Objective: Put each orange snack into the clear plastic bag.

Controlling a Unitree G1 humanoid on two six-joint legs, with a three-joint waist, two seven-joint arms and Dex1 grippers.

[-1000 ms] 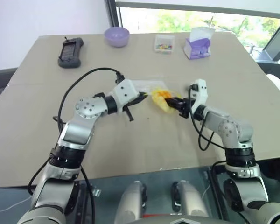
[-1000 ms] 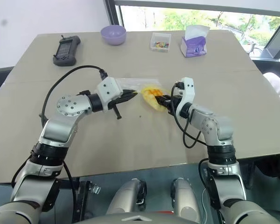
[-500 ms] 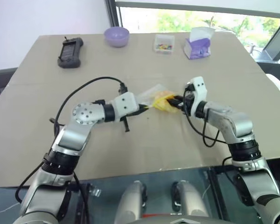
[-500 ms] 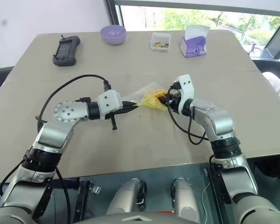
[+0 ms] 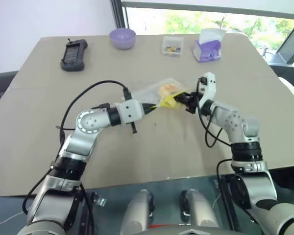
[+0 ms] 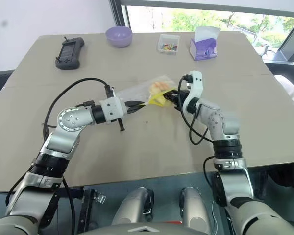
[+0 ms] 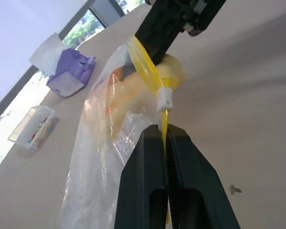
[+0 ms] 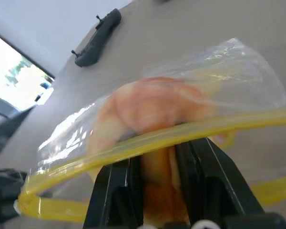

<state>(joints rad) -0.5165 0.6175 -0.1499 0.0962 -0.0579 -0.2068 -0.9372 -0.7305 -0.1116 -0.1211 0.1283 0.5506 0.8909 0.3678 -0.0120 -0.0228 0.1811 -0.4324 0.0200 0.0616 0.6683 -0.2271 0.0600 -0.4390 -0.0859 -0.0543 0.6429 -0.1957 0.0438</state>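
Note:
The clear plastic bag [image 5: 158,89] hangs tilted above the table's middle. My left gripper [image 7: 164,139] is shut on its yellow zipper strip [image 7: 148,67] at one end of the mouth. The orange snack [image 8: 152,102] sits partly inside the bag's mouth, seen through the film. My right gripper [image 8: 164,157] is shut on the snack, one black finger on each side, with the yellow strip crossing in front of the fingers. In the head views the right gripper [image 5: 184,98] meets the bag from the right and the left gripper [image 5: 154,105] from the left.
Along the table's far edge stand a purple bowl [image 5: 123,37], a small clear box of colourful bits [image 5: 172,45] and a purple tissue box [image 5: 207,47]. A black handheld controller [image 5: 74,55] lies at the far left. Bare tabletop [image 5: 161,147] surrounds both arms.
The bag has lifted off the table and tilted up. My right gripper has pushed the snack forward into the bag's mouth. My left wrist has rolled, still holding the strip.

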